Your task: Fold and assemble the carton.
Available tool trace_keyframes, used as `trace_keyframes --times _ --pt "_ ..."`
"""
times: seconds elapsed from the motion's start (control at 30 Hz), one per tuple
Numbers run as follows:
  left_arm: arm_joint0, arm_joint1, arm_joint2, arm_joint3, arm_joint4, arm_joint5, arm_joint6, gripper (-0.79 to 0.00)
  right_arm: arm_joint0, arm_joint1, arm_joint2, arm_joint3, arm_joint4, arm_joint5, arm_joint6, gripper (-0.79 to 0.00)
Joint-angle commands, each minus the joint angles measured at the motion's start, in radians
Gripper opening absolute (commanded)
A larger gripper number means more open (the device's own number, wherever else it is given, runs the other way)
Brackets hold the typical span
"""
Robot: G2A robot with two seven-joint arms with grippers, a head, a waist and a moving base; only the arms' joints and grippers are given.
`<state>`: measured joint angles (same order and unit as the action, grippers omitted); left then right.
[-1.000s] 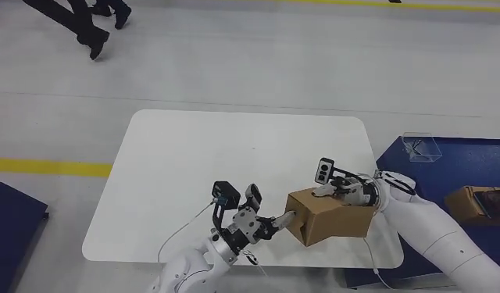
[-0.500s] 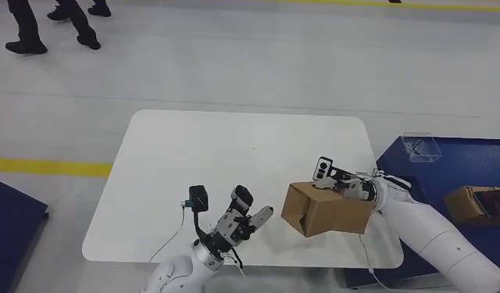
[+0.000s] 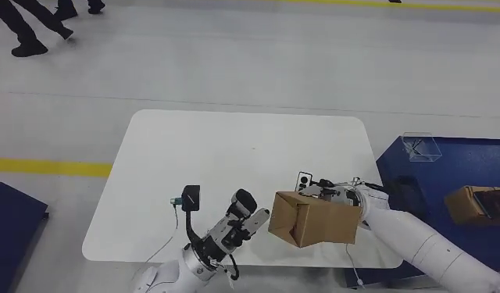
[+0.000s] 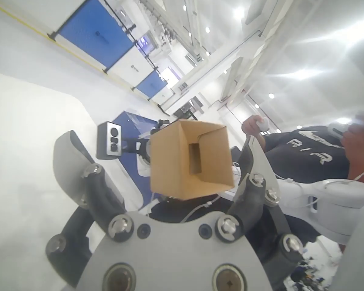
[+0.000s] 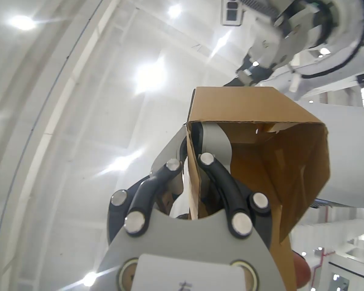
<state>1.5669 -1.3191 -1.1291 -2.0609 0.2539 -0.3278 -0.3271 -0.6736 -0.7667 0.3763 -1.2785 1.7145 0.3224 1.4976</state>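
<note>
- Right hand [image 5: 189,149] is clamped on a wall of the carton [image 3: 316,219], one finger inside, one outside.
- Left hand [image 3: 254,211] is spread and empty, just beside the carton's open end.
- The carton, squared up, is over the table's [image 3: 195,160] near right part.
- We judge we're at closing that open end.
- Next, we reckon, the left hand presses the flaps in while the right braces.

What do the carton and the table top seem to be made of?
The carton: matt brown cardboard; the right wrist view shows a thick raw cut edge, so probably corrugated. The table: smooth, even white top, perhaps laminate or painted board; cannot tell which.
</note>
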Motion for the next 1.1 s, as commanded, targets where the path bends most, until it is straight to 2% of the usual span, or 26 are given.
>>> trace_keyframes --times 0.0,0.07,0.2,0.37,0.43,0.53,0.6,0.77,0.93,1.07 --pt "-0.021 0.005 -0.017 -0.013 -0.12 0.086 -0.133 0.0 0.031 0.004 -0.047 0.011 -0.019 -0.02 0.02 -0.785" --pt "-0.053 0.012 -0.04 -0.012 -0.135 0.167 -0.224 0.0 0.06 0.009 -0.085 0.021 -0.019 -0.037 0.037 -0.785" --pt "-0.07 0.022 -0.04 -0.015 -0.065 0.232 -0.326 0.0 0.106 0.02 -0.142 0.019 0.032 -0.038 0.038 -0.785" --pt "-0.075 0.031 -0.016 -0.011 0.004 0.24 -0.388 0.0 0.144 0.035 -0.201 0.0 0.087 -0.038 0.038 -0.785" --pt "-0.08 0.031 -0.006 -0.001 0.009 0.224 -0.378 0.0 0.15 0.039 -0.206 -0.006 0.087 -0.038 0.038 -0.785" --pt "-0.095 0.033 0.014 0.015 0.145 0.24 -0.33 0.0 0.144 0.043 -0.206 -0.019 0.087 -0.037 0.038 -0.785" --pt "-0.095 0.029 0.034 0.016 0.127 0.232 -0.288 0.0 0.144 0.044 -0.206 -0.022 0.085 -0.037 0.038 -0.785" --pt "-0.094 0.03 0.022 0.019 0.156 0.257 -0.216 0.0 0.142 0.045 -0.206 -0.023 0.088 -0.037 0.037 -0.785" --pt "-0.085 0.034 0.009 0.006 0.059 0.167 -0.23 0.0 0.138 0.044 -0.206 -0.024 0.111 -0.025 0.026 -0.785" --pt "-0.081 0.038 -0.023 0.025 0.078 0.14 -0.182 0.0 0.132 0.042 -0.206 -0.031 0.178 0.02 -0.02 -0.785"
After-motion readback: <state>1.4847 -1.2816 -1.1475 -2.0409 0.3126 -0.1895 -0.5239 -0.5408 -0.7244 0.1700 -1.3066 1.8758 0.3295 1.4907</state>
